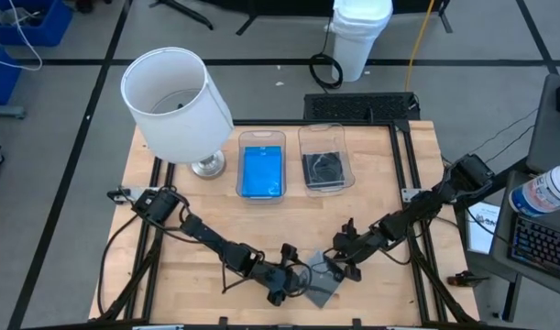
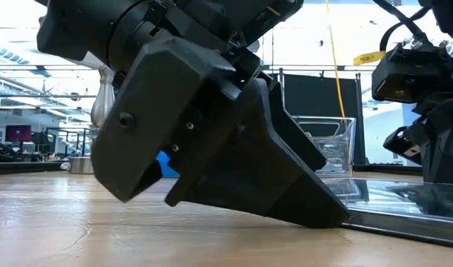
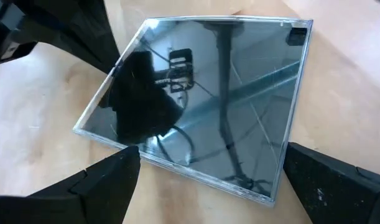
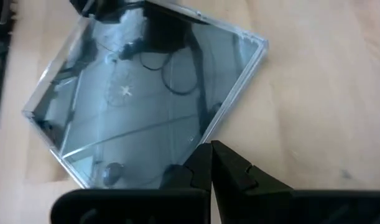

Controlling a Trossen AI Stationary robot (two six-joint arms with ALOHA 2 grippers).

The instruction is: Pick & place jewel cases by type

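Note:
A clear jewel case with a dark grey inside [image 1: 322, 284] lies flat on the table near the front edge. It also shows in the left wrist view [image 3: 208, 93] and the right wrist view [image 4: 146, 93]. My left gripper [image 1: 294, 278] is low over the table on the case's left. It is wide open [image 3: 209, 153], with one finger on each side of the case's near corner. My right gripper [image 1: 340, 266] is shut [image 4: 211, 149] at the case's far right edge. A blue case [image 1: 261, 172] lies in the left bin and a dark one [image 1: 323, 170] in the right bin. My right gripper's shut fingertips [image 4: 212, 155] stand at the middle of one edge of the case [image 4: 216, 118], coming down at a slant from the table's right. I cannot tell whether they touch it. The case lies flat on the table.
Two clear bins [image 1: 261, 139] [image 1: 325, 133] stand side by side at the table's middle back. A white-shaded lamp [image 1: 177, 99] stands at the back left. In the low view my left gripper's body [image 2: 211, 126] fills the foreground. Bare wood lies at the front left and right.

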